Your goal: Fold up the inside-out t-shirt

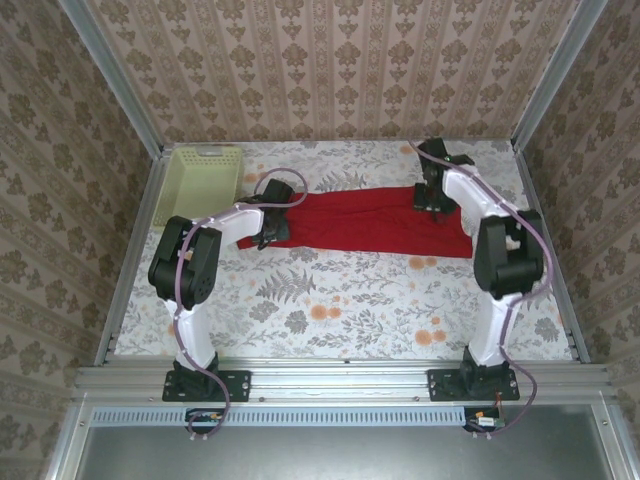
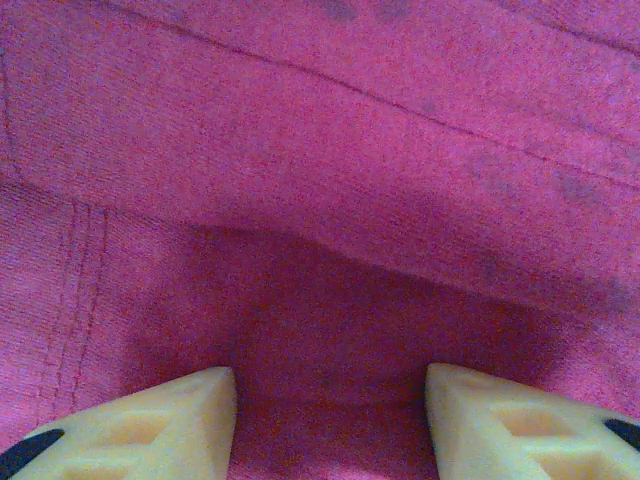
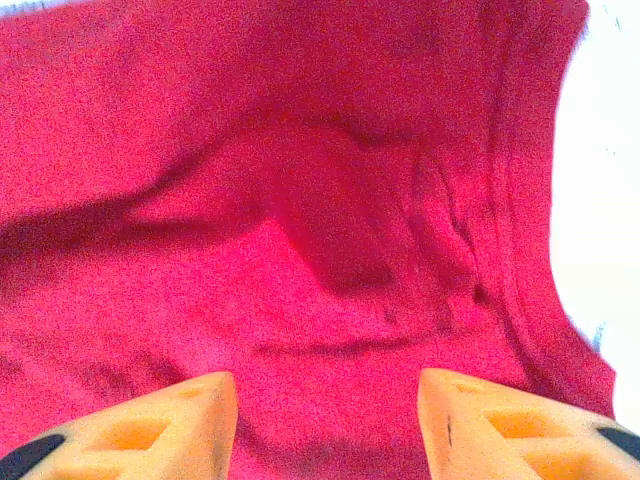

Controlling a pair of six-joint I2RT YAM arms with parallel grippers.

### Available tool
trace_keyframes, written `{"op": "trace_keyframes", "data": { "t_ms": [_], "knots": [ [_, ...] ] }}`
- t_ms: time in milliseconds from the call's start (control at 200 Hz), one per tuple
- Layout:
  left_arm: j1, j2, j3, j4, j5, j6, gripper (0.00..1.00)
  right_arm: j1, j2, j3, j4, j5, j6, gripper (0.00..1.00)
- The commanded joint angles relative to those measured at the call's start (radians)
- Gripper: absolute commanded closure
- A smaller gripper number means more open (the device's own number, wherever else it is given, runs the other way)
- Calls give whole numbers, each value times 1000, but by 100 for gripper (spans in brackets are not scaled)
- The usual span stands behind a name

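**A:** Matching kit on both sides there. The left arm (image 1: 195,335) and the right arm (image 1: 490,330) wore glossy white shells on the links, with chunky black housings at every joint.

**B:** And a thin mauve cable (image 1: 282,174) ran along each one, down to a black base plate (image 1: 207,385).

**A:** Up close, the left gripper (image 2: 330,425) had pale yellow wedge fingers (image 2: 165,420), with moulded hollows and black patches at the outer corners.

**B:** Same build on the right gripper (image 3: 327,425), though it looked a shade more orange.
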Motion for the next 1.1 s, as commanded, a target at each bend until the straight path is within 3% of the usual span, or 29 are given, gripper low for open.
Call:
{"op": "trace_keyframes", "data": {
  "t_ms": [0,90,395,670,865,970,1095],
  "knots": [
    [3,-14,5,-33,12,14,47,-3,-58,-143,158,-125,64,36],
    [2,-10,7,-30,14,9,46,-3,-24,-165,215,-208,103,29],
    [-1,-16,-18,-26,9,3,46,-9,139,-22,269,-240,184,29],
    [2,-32,-59,-24,-4,4,46,-37,292,215,204,-270,170,51],
    [3,-42,-69,-27,5,6,46,-59,409,434,132,-322,130,56],
    [2,-56,-61,-40,1,17,46,-60,372,454,83,-302,113,52],
    [2,-86,-40,-50,-3,35,46,-62,234,308,107,-245,115,46]
  ]
}}
